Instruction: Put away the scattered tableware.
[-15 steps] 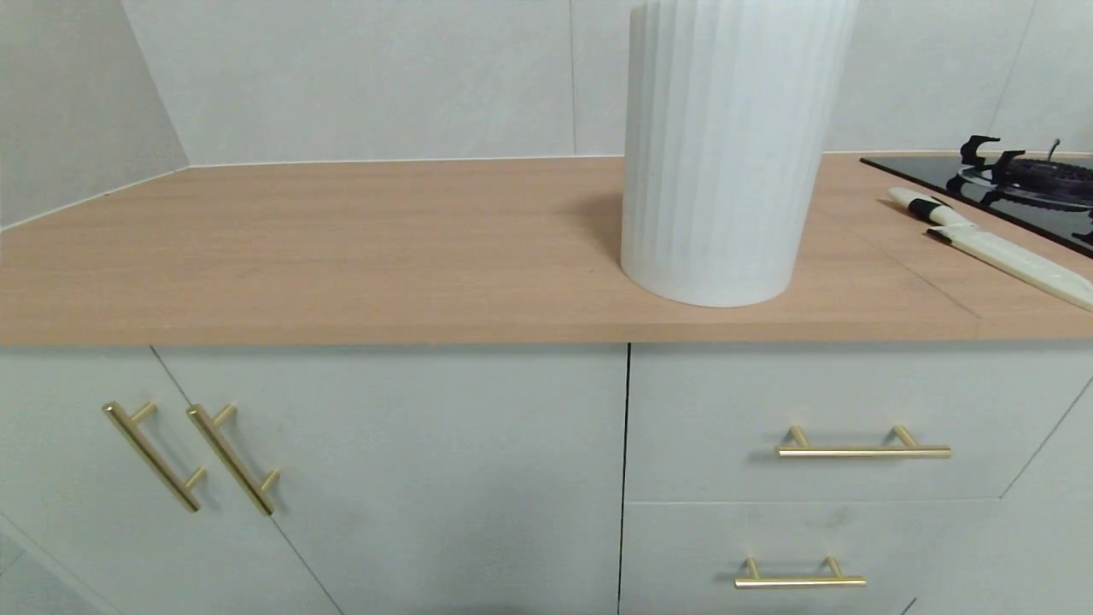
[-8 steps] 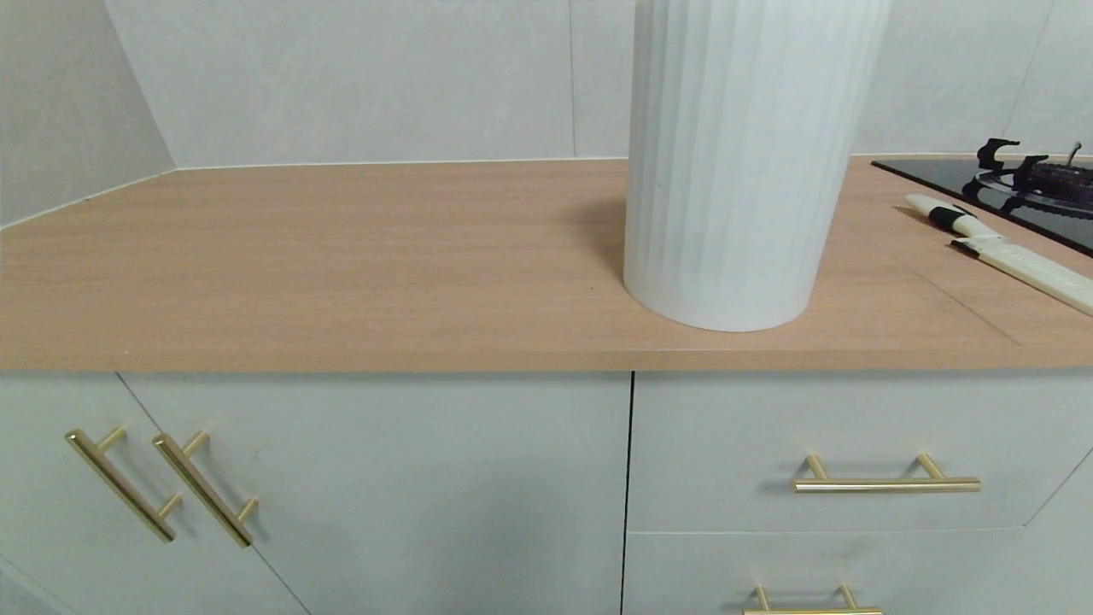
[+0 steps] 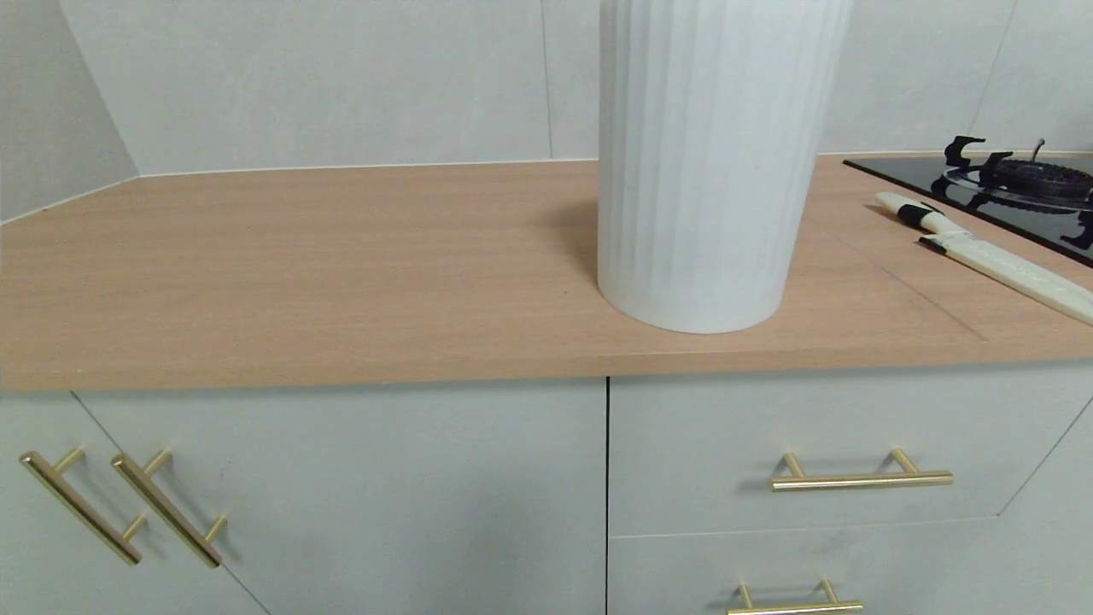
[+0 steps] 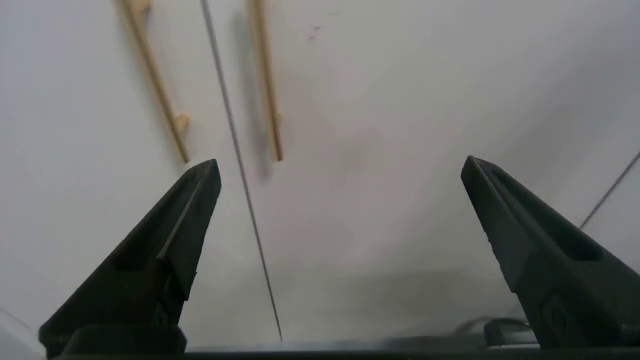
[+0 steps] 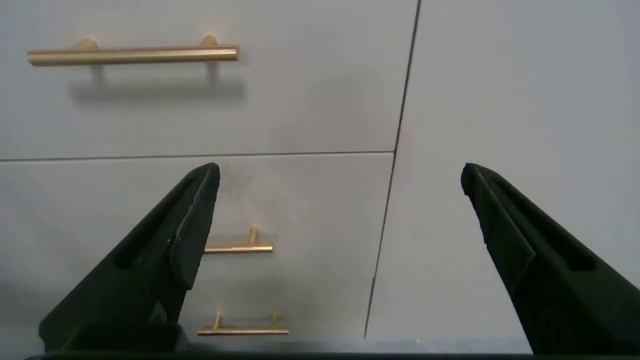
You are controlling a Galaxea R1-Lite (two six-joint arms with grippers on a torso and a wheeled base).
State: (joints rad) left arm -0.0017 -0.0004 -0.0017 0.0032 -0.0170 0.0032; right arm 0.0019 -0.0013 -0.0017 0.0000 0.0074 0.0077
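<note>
Standing ribbed white canister (image 3: 700,171) on wood counter (image 3: 299,273), left hand (image 4: 335,175) and right hand (image 5: 338,178) spread

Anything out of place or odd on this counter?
One thing: a knife lies loose on the countertop, beside the hob. The tall white ribbed container stands upright; nothing looks spilled or damaged.

A tall white ribbed cylindrical container (image 3: 700,171) stands on the light wooden countertop (image 3: 299,273), near its front edge. A cream-bladed knife (image 3: 990,262) lies to its right (just before the black glass hob (image 3: 905,169)). Pale drawers (image 3: 803,418) sit below.
</note>
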